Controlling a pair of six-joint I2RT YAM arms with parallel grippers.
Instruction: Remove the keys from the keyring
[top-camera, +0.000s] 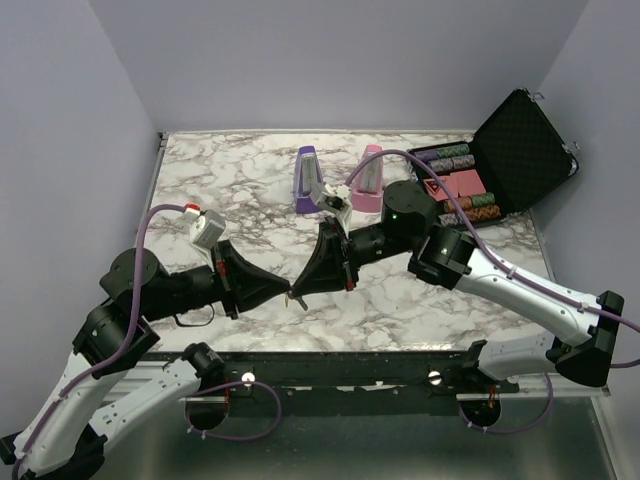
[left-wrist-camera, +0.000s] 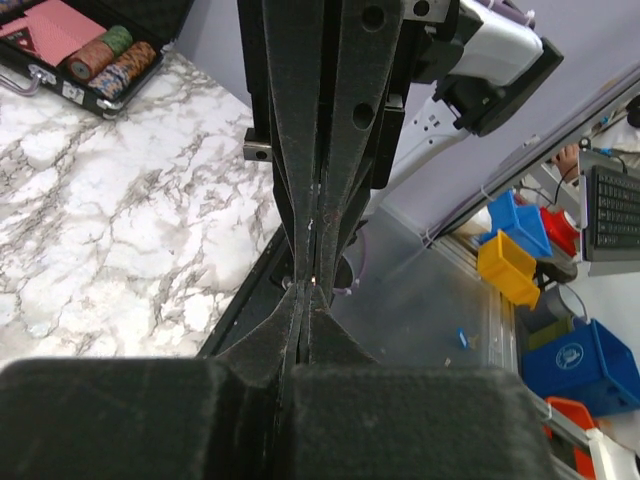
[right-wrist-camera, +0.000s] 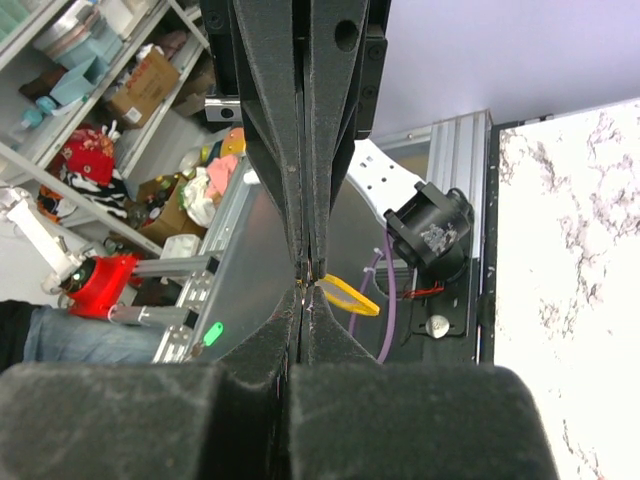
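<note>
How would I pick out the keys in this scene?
Over the marble table, look near the front edge where the left gripper and right gripper meet tip to tip, jaws shut. The keys are the tiny metal bit pinched there, with a yellow part, far smaller than the purple metronome and pink metronome behind.

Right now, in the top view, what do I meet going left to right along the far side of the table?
purple metronome → pink metronome → open black case holding poker chips
</note>
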